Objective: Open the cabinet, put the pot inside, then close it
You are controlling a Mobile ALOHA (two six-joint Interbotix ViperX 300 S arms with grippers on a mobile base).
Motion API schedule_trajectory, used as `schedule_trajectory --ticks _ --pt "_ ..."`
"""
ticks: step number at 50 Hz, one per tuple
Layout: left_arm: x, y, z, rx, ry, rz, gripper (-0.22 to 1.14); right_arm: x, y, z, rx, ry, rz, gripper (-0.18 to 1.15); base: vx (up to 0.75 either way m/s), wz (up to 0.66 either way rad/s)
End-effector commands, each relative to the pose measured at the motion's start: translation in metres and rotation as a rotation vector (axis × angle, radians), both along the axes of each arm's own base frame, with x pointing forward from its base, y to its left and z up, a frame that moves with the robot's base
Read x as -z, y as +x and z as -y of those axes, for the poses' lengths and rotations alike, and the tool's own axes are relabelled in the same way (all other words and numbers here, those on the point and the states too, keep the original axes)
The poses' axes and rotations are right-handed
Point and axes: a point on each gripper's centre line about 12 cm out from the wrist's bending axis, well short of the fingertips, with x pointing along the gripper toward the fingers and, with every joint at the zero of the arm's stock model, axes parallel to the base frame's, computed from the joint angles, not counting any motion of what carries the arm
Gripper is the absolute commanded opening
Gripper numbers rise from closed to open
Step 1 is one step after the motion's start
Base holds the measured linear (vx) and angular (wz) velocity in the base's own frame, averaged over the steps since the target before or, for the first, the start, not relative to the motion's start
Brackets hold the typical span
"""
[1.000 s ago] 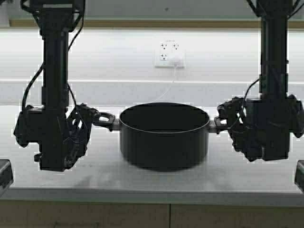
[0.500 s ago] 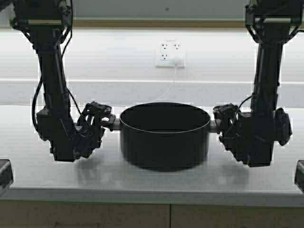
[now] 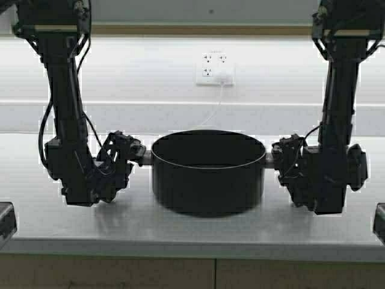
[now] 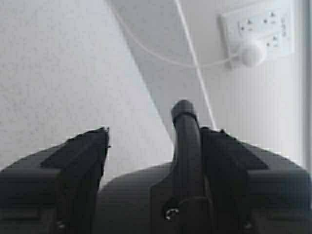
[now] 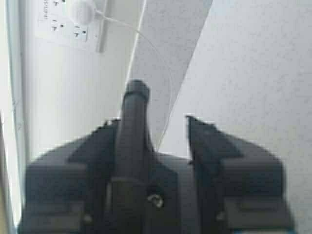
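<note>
A: The pot (image 3: 208, 171) sits mid-tabletop (image 3: 192, 232); left gripper (image 3: 127, 149) and right gripper (image 3: 283, 153) straddle its handles, jaws parted.

B: Grasping step, probably; next both must close evenly.

No legible text, no brand marks, no numbers, white wall outlet (image 3: 214, 68) with a tiny printed label, matt-black pot (image 3: 207, 171) unmarked
</note>
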Motion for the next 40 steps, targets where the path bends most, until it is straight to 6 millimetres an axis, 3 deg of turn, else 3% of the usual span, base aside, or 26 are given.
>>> schedule_trajectory --ticks 1,4,6,8,11,15,26,40 --pt "-0.012 -0.005 0.004 0.041 0.007 0.009 0.47 -0.006 -0.001 -0.002 -0.023 -0.004 0.004 0.02 0.00 0.00" --pt "-0.012 -0.006 0.006 0.046 0.010 0.007 0.09 -0.006 -0.001 -0.002 -0.022 0.006 0.003 -0.10 0.00 0.00" --pt "-0.012 -0.006 0.006 0.047 0.010 0.007 -0.10 -0.007 0.000 -0.002 -0.022 0.006 0.005 -0.03 0.00 0.00" --pt "-0.012 -0.006 0.006 0.046 0.010 0.007 -0.17 -0.008 0.000 -0.002 -0.022 0.006 0.005 0.06 0.00 0.00" --pt "-0.014 -0.006 0.006 0.043 0.008 0.007 -0.07 -0.008 -0.001 -0.002 -0.022 0.007 0.003 0.14 0.00 0.00" --pt "-0.015 -0.007 0.004 0.041 0.007 0.004 0.09 -0.010 -0.001 -0.002 -0.026 0.009 0.006 0.10 0.00 0.00" --pt "-0.031 -0.025 0.003 0.053 0.016 0.007 0.02 -0.033 -0.017 -0.004 -0.042 -0.015 0.019 0.08 0.00 0.00" --pt "-0.071 -0.052 0.007 0.065 0.019 0.069 0.03 -0.067 -0.044 -0.012 -0.075 0.003 0.044 0.08 0.00 0.00"
